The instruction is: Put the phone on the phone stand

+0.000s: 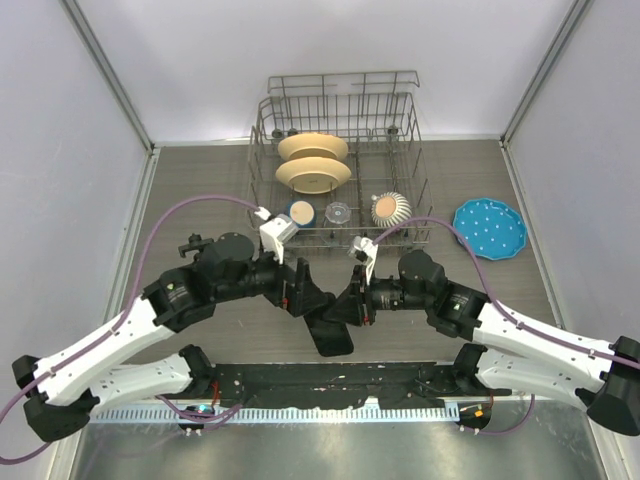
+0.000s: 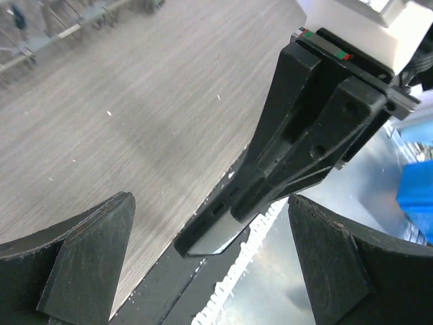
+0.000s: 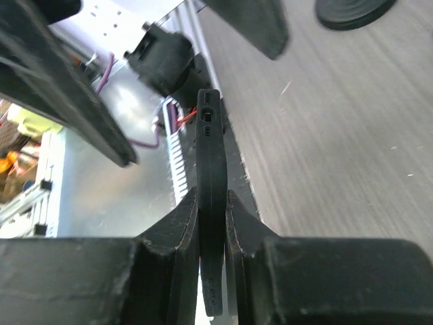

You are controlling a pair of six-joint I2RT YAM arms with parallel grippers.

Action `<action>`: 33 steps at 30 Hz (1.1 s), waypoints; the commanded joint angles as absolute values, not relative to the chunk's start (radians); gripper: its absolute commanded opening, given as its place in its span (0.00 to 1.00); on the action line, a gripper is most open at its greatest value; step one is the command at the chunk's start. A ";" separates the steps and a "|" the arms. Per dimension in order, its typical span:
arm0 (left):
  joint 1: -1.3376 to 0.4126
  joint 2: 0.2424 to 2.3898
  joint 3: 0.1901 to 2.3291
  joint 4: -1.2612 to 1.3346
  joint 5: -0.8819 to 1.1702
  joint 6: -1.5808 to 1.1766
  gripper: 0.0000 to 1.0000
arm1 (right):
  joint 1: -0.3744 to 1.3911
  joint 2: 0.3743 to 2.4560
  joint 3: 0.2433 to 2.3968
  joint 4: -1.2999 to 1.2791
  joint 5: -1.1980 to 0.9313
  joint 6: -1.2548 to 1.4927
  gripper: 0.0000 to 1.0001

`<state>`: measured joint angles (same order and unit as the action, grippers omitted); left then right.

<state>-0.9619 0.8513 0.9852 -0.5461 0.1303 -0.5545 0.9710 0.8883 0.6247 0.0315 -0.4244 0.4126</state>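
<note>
Edgewise, thin black phone with small end ports in right gripper.

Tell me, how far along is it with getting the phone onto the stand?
Done: the phone is pinched edge-on in the right gripper. In hand: it is held up, with the open left gripper facing it. Left: seating it on the phone stand, whose round base sits apart.

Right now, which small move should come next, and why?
Probably the left gripper should close on the phone, to take it over from the right. The right gripper's fingers are shut on the phone, seen edge-on in the right wrist view. Only a black disc, likely the stand's base, shows ahead, apart from the phone. The left gripper is open and holds nothing.
</note>
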 commanded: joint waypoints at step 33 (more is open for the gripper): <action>-0.959 0.740 0.977 -0.499 0.140 -0.434 0.00 | 0.969 0.763 0.537 0.193 -0.315 0.517 0.80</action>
